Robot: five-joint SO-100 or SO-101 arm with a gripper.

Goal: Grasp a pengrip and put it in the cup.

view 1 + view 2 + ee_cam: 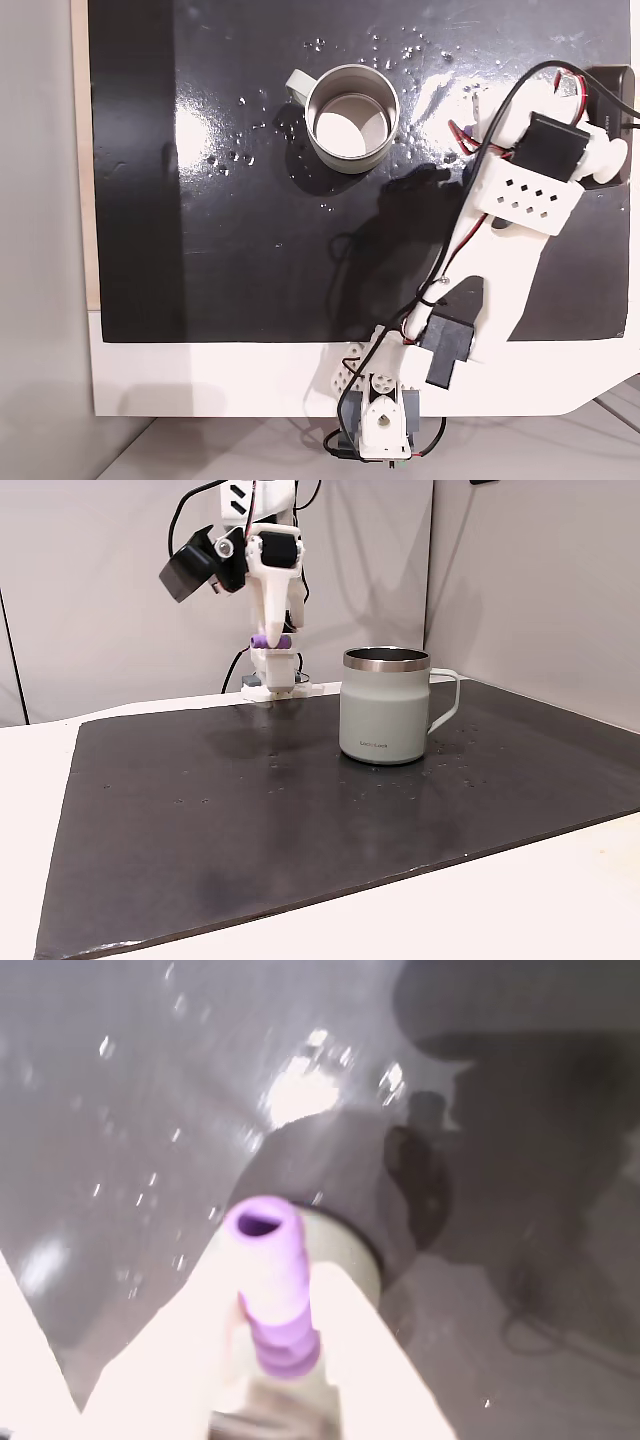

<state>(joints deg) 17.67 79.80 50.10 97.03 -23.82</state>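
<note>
Tool (272, 1305) clamped on the light-purple pengrip (272, 1282), raised above the black mat (300, 810). Silver cup (351, 118) upright at 10 o'clock from the tool in a fixed view, well apart, handle (298, 83) toward 10 o'clock.

**Arm raised, jaws clamped**

The white arm is folded high above the desk, its wrist turned downward. The gripper (271, 642) hangs clear of the surface, jaws closed on the pengrip (272, 1285), pinched crosswise between the pale fingers (355, 1360).
</note>
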